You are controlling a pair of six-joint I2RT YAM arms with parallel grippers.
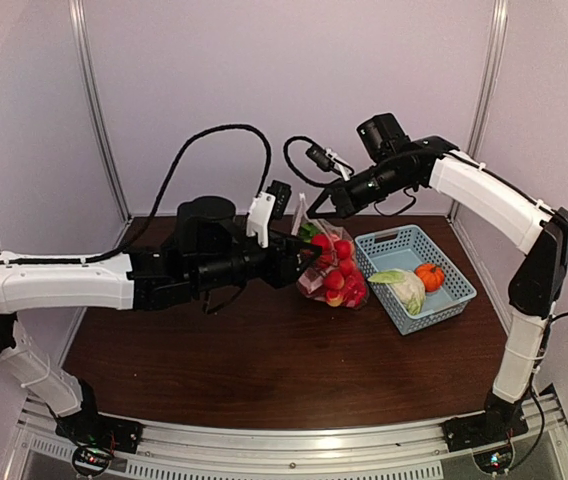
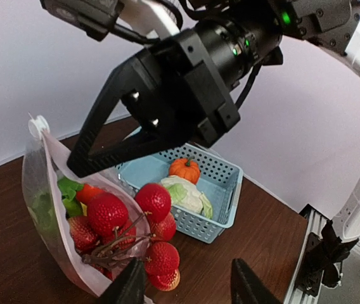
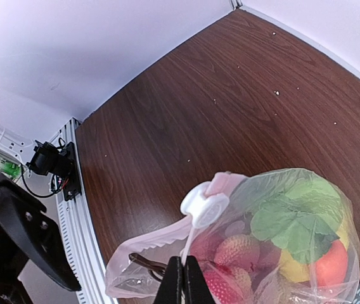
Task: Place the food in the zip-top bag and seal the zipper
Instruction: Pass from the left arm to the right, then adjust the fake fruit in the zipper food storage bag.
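Note:
The clear zip-top bag (image 1: 329, 285) stands on the table, mouth open, holding leafy greens (image 3: 294, 218), yellow and red pieces and a bunch of red lychees (image 2: 107, 215). Part of the bunch (image 2: 162, 256) hangs outside the bag's mouth. My right gripper (image 3: 184, 282) is shut on the zipper edge just below its white slider (image 3: 204, 206) and holds the bag up; from above it (image 1: 316, 210) is over the bag. My left gripper (image 2: 189, 288) is open and empty, its left finger (image 2: 129, 285) beside the lowest lychee. From above it (image 1: 304, 255) is at the bag's left side.
A light-blue mesh basket (image 1: 451, 268) stands right of the bag, holding a pale cabbage (image 1: 401, 287) and a small orange pumpkin (image 1: 429, 276). It also shows in the left wrist view (image 2: 227, 190). White walls close the back and sides.

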